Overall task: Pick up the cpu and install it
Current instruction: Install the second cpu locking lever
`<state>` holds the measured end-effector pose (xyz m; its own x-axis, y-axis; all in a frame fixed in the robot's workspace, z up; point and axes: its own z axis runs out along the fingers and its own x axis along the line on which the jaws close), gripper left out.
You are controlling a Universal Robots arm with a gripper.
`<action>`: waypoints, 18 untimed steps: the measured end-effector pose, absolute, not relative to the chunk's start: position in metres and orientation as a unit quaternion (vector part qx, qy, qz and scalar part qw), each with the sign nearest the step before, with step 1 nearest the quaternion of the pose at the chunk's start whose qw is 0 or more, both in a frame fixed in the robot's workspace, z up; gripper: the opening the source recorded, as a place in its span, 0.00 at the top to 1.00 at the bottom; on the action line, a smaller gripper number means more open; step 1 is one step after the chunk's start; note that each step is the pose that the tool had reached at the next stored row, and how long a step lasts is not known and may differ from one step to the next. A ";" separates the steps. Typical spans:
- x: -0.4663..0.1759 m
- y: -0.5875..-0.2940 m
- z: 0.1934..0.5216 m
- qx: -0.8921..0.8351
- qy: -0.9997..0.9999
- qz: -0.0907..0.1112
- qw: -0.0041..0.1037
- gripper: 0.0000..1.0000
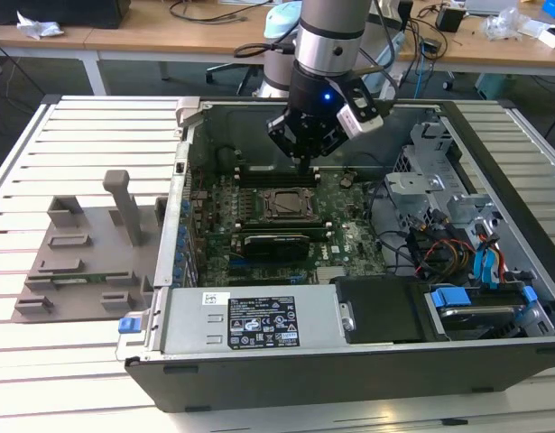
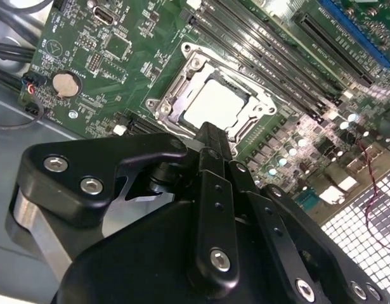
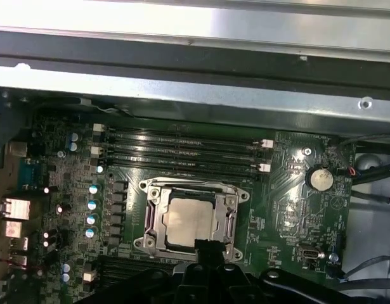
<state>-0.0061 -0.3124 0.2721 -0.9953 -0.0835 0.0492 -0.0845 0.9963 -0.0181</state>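
Note:
The cpu (image 2: 217,104) is a silvery square plate lying flat inside the metal socket frame (image 2: 182,66) on the green motherboard. It shows in both wrist views (image 3: 185,218), and in the exterior view (image 1: 288,202) near the middle of the open case. My gripper (image 1: 302,162) hangs a little above the board, just beyond the socket's far edge in the exterior view. Its black fingers (image 2: 211,142) are pressed together with nothing between them, and their tip (image 3: 207,248) lines up with one edge of the socket frame. The gripper is apart from the cpu.
The computer case (image 1: 259,374) lies open on a slatted white table. Memory slots (image 3: 182,149) run along one side of the socket. Drive cages and cables (image 1: 457,244) fill the exterior view's right. A grey plastic tray (image 1: 78,262) with raised blocks sits at the exterior view's left.

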 end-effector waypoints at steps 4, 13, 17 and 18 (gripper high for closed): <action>-0.006 -0.316 0.272 0.042 -0.999 0.010 0.024 0.89; -0.006 -0.323 0.270 0.042 -0.999 0.010 0.024 0.89; -0.006 -0.327 0.269 0.042 -0.999 0.010 0.024 0.89; -0.006 -0.327 0.269 0.042 -0.999 0.010 0.024 0.89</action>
<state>-0.0061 -0.3274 0.2691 -0.9953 -0.0835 0.0493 -0.0845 0.9963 -0.0182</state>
